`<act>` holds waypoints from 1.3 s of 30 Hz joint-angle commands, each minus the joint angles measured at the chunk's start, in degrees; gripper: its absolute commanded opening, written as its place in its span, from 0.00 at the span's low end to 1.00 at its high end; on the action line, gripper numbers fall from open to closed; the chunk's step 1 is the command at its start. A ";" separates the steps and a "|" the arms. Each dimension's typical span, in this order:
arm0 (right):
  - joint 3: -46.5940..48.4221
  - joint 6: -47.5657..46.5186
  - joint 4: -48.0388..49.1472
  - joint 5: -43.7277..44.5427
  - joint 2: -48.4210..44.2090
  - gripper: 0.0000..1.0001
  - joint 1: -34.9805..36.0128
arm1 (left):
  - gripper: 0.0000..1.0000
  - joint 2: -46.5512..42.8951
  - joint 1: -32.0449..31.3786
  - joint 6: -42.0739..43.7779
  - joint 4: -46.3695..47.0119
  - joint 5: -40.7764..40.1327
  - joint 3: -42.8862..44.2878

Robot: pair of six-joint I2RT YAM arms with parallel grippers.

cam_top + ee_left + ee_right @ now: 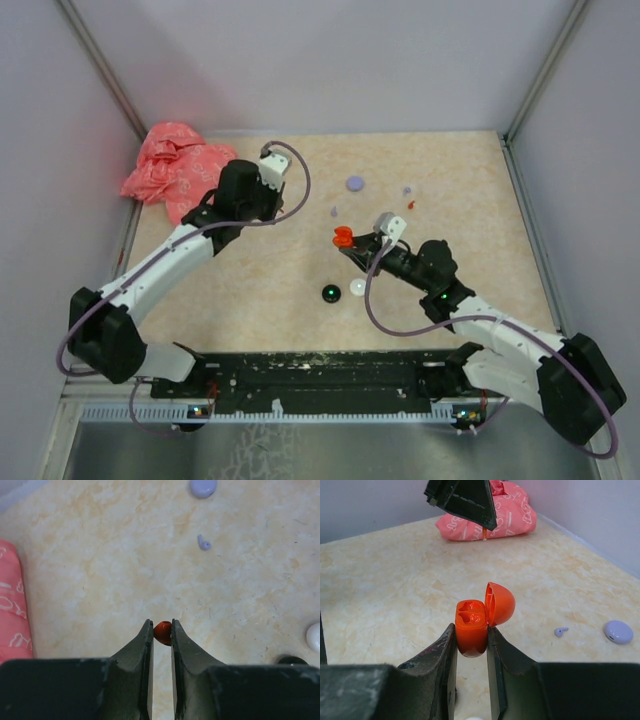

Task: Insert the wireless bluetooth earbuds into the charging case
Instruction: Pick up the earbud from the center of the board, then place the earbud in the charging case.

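Observation:
My right gripper (347,241) (471,630) is shut on the orange-red charging case (343,238) (471,625). It holds the case above the table with the lid open to the right and two wells showing on top. My left gripper (250,205) (162,627) is shut on an orange-red earbud (162,632) at its fingertips, raised off the table to the left of the case. In the right wrist view the earbud's stem (484,533) hangs below the left fingers. Another orange-red earbud (411,204) lies on the table at the back right.
A lilac earbud (334,211) (203,543) (561,631) and a lilac disc (355,183) (203,486) (618,631) lie behind the case. A second lilac earbud (407,189) lies farther right. A black disc (330,293) and a white disc (357,288) sit nearer. A pink cloth (175,170) lies back left.

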 commanded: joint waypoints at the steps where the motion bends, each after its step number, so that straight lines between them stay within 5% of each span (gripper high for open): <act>1: 1.04 1.32 5.73 -1.73 0.93 0.00 -0.06 | 0.14 -7.22 -3.93 5.93 8.22 2.93 -4.07; 13: 0.22 3.81 15.06 -4.90 4.49 0.00 -0.06 | 0.16 -18.60 -15.42 13.47 17.56 9.77 -10.15; 28: 1.57 6.14 19.45 -7.64 4.54 0.00 -0.06 | 0.19 -19.79 -23.34 22.37 17.48 15.07 -10.27; 39: 1.86 7.59 21.18 -9.01 4.43 0.00 -0.09 | 0.19 -18.76 -25.43 25.54 19.36 11.45 -11.32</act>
